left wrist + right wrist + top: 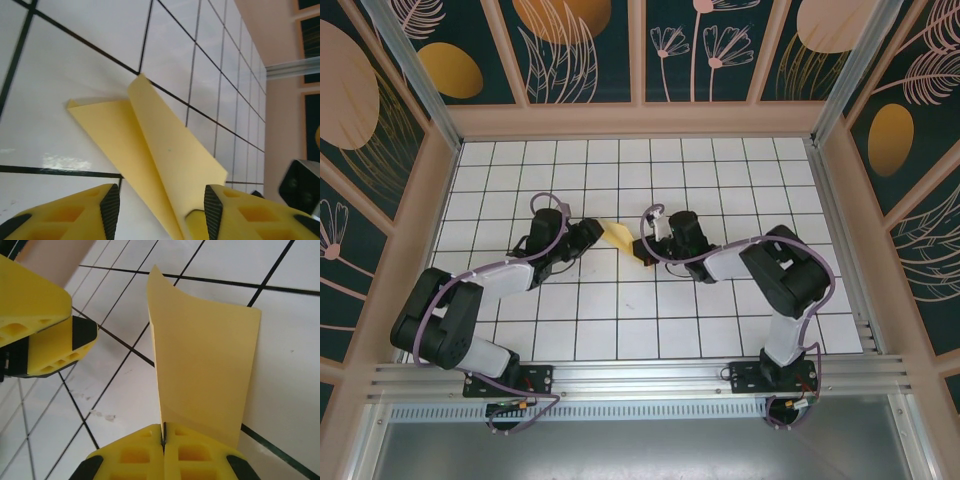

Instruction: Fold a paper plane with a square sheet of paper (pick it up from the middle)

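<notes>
While our right gripper [163, 434] pinches the creased square sheet of paper [205, 365] on the grid table [620, 330], our left gripper [161, 206] is beside it, unclenched: mid-fold, next needing, we judge, a closing pinch.

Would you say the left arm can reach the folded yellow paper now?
Probably yes: the folded paper lies just ahead of the open left fingers, nothing blocking; the right fingers pinch its far end.
</notes>
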Robot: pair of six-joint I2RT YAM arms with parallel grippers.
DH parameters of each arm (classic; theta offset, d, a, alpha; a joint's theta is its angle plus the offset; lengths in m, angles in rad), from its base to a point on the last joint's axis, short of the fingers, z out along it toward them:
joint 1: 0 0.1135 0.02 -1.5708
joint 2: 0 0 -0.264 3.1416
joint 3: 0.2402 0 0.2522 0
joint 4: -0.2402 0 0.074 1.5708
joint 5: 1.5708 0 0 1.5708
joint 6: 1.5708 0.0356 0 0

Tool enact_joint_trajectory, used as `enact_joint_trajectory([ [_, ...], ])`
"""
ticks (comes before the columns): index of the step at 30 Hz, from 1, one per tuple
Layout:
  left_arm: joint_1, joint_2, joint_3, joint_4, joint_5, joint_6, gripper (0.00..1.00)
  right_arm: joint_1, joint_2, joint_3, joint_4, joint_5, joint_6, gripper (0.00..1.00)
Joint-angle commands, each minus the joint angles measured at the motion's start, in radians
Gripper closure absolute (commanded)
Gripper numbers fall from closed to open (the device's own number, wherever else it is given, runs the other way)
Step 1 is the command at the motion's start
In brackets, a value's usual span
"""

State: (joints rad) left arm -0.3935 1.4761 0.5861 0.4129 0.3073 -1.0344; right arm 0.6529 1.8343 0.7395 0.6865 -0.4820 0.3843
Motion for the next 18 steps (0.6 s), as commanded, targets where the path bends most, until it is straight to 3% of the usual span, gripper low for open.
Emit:
enact_joint_trajectory([
  [1, -0.015, 0.011, 0.006, 0.066, 0.047, 0.042, 0.54, -0.016, 0.037, 0.009, 0.062, -0.123, 0.127, 0.98],
  [18, -0.077, 0.123, 0.034, 0.177, 0.131, 0.037, 0.62, -0.058, 0.108, 0.027, 0.11, -0.272, 0.299, 0.98],
])
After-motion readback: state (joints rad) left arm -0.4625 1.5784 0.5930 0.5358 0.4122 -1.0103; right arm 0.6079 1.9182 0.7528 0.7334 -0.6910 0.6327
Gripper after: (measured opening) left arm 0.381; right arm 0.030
